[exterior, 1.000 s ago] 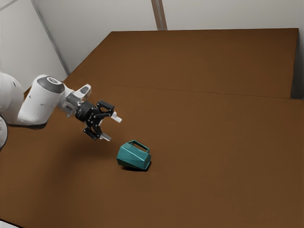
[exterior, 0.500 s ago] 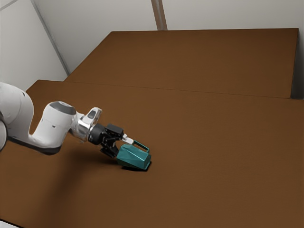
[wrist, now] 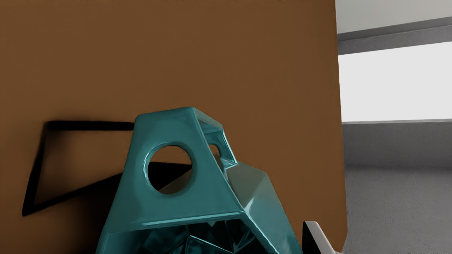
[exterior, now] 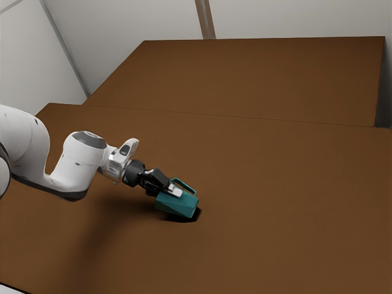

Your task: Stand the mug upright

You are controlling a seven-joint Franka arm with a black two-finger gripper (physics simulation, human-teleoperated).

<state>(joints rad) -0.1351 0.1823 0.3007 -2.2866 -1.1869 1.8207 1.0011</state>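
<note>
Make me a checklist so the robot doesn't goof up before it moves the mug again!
1. Gripper at the mug: ok.
2. Mug gripped from both sides: cannot tell.
3. Mug standing upright: not ok, it's tipped over.
4. Handle in sight: ok, on the mug's upper side in the exterior view.
5. Mug's open end turned toward the wrist camera: ok, you can see inside.
6. Mug all the way off the table: cannot tell.
</note>
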